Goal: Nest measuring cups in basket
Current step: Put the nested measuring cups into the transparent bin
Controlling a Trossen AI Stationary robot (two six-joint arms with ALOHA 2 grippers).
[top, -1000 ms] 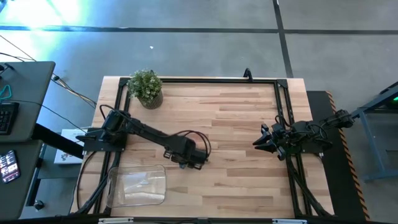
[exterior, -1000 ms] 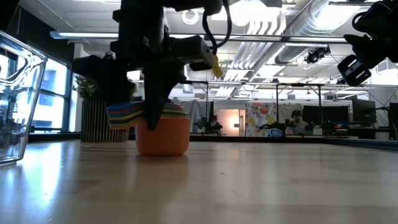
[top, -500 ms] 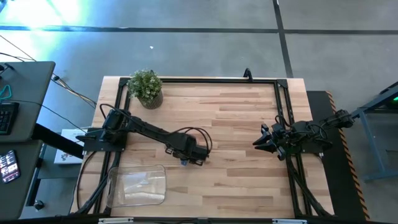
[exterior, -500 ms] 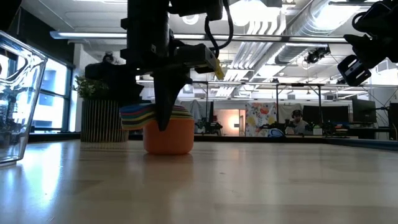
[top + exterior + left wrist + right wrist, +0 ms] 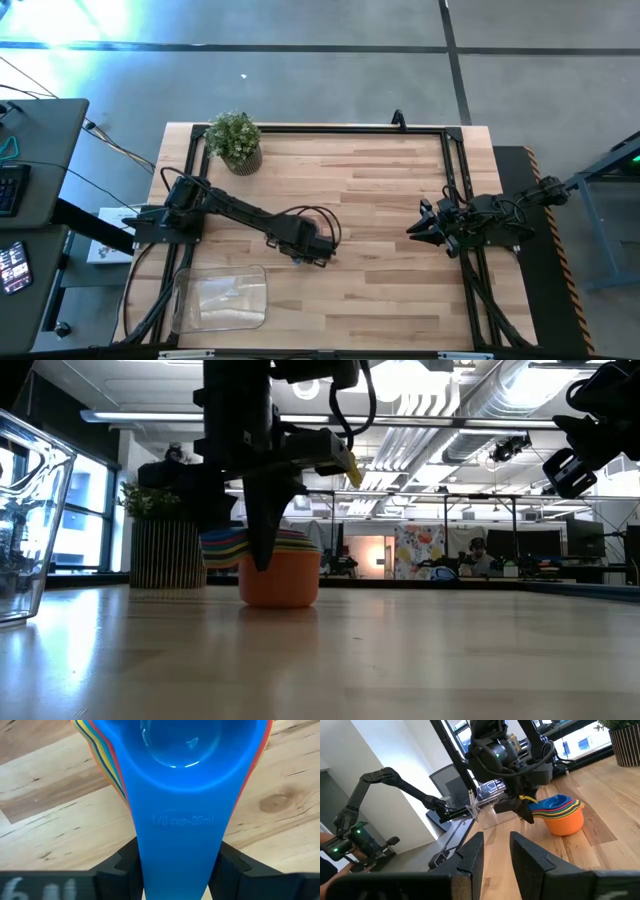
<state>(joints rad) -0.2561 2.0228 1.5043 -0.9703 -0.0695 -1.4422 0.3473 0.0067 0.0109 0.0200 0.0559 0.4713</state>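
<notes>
The measuring cups (image 5: 280,575) stand nested in one stack, an orange cup outermost and a blue one (image 5: 180,750) on top, the orange base on the table. Their fanned handles (image 5: 222,545) stick out toward the table's left. My left gripper (image 5: 303,250) points straight down over the stack, its fingers at the handles. The clear basket (image 5: 182,300) stands at the near left corner, apart from the stack. My right gripper (image 5: 412,230) waits at the right edge, level, open, with nothing between its fingers (image 5: 475,855). My left gripper has the blue top handle (image 5: 180,845) between its two fingers (image 5: 125,865), one at each long edge, close to the bowl. The fingers come from above, pointing down. The stack sits upright with the orange cup's base (image 5: 280,600) on the table.
A small potted plant (image 5: 235,140) stands at the far left corner. A black frame (image 5: 330,128) runs around the table's edges. Bare wood lies between the stack and the basket, and across the middle and right of the table.
The cup stack has slid a little toward the table's right edge, staying upright on the wood. My left gripper's fingers have shifted the same way with it.
</notes>
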